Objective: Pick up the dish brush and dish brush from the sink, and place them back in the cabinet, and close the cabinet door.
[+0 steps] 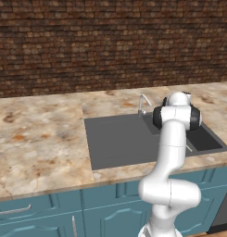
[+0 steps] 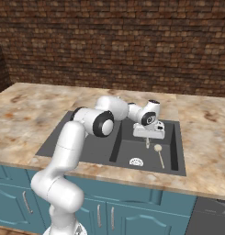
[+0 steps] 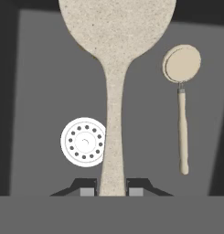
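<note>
My gripper [image 3: 112, 189] is shut on the handle of a speckled beige dish brush [image 3: 114, 68], whose broad head points away from the hand. From the right base view the gripper [image 2: 148, 139] hangs over the right half of the dark grey sink [image 2: 86, 147], with the held brush [image 2: 147, 144] dangling just above the basin floor. A second dish brush [image 3: 182, 123], with a round tan head and a wooden handle, lies flat on the sink floor [image 2: 159, 154] to the right of the held one. The cabinet and the cabinet door are in view below the counter.
A round silvery drain [image 3: 83, 141] sits in the sink floor [image 2: 136, 161] near the front wall. A small grey faucet [image 1: 142, 104] stands at the basin's back edge. Marbled counter [image 1: 40, 139] surrounds the sink, a brick wall stands behind it, and low teal cupboards [image 1: 40, 213] are below.
</note>
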